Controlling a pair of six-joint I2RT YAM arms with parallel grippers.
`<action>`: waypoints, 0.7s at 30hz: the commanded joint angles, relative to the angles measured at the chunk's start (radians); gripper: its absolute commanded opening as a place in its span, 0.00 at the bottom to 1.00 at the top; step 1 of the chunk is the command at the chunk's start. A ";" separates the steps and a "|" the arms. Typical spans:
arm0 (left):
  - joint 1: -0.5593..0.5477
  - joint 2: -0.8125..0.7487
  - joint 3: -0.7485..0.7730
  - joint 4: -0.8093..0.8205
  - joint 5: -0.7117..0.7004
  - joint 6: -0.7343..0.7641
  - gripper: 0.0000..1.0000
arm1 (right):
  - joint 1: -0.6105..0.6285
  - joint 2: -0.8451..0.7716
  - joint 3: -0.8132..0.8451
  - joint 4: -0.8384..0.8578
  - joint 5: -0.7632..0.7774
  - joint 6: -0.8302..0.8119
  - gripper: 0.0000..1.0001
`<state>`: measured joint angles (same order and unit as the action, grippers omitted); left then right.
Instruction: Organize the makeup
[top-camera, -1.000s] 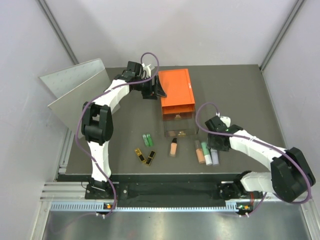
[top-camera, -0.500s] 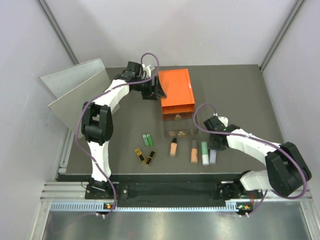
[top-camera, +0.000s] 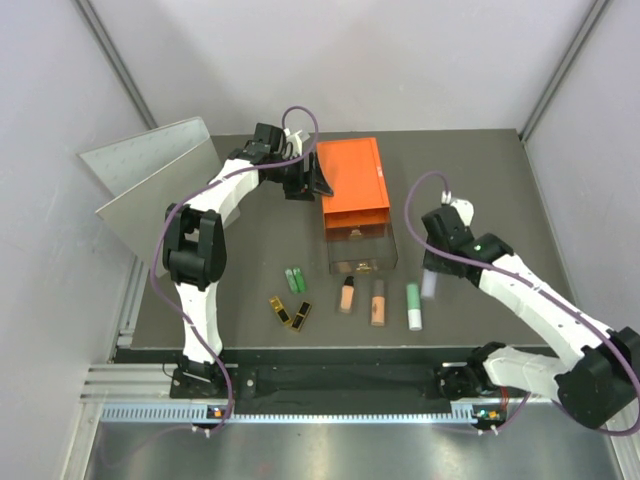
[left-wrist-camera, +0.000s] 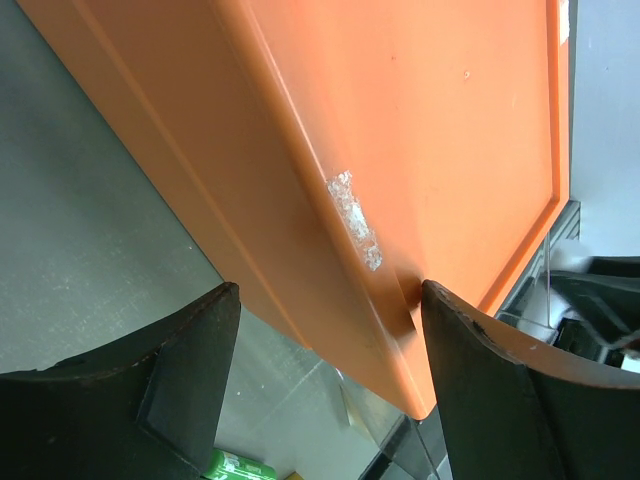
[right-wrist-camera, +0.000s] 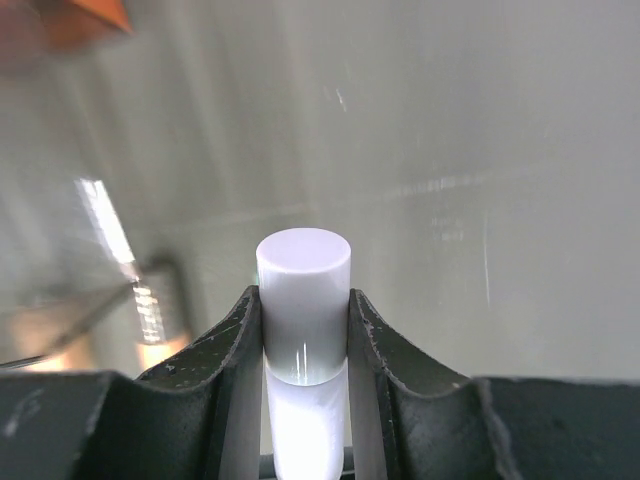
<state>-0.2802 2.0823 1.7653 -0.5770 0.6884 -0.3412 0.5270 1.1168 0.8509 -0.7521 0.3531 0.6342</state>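
Observation:
My right gripper is shut on the white stick and holds it above the table, right of the row of makeup. In the right wrist view the stick stands between both fingers. On the table lie a green stick, an orange stick, a peach bottle with a black cap, two green tubes and two black-gold cases. My left gripper is open, its jaws straddling the left top edge of the orange box.
The orange box stands at mid table with a clear drawer pulled out toward the makeup. A grey panel leans at the back left. Grey walls close in the table on three sides.
My right gripper has taken the white stick out of the row and risen with it. The orange stick has shifted left. The left arm has not moved.

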 joint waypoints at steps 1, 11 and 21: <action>-0.001 0.044 -0.030 -0.090 -0.109 0.062 0.77 | -0.007 -0.008 0.158 -0.056 0.079 -0.045 0.00; 0.001 0.042 -0.030 -0.096 -0.112 0.061 0.77 | -0.004 0.116 0.404 0.017 0.069 -0.129 0.00; -0.001 0.041 -0.033 -0.096 -0.116 0.062 0.76 | 0.028 0.250 0.510 0.146 0.024 -0.148 0.00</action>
<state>-0.2802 2.0823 1.7653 -0.5781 0.6888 -0.3412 0.5377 1.3426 1.2743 -0.7086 0.3935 0.5003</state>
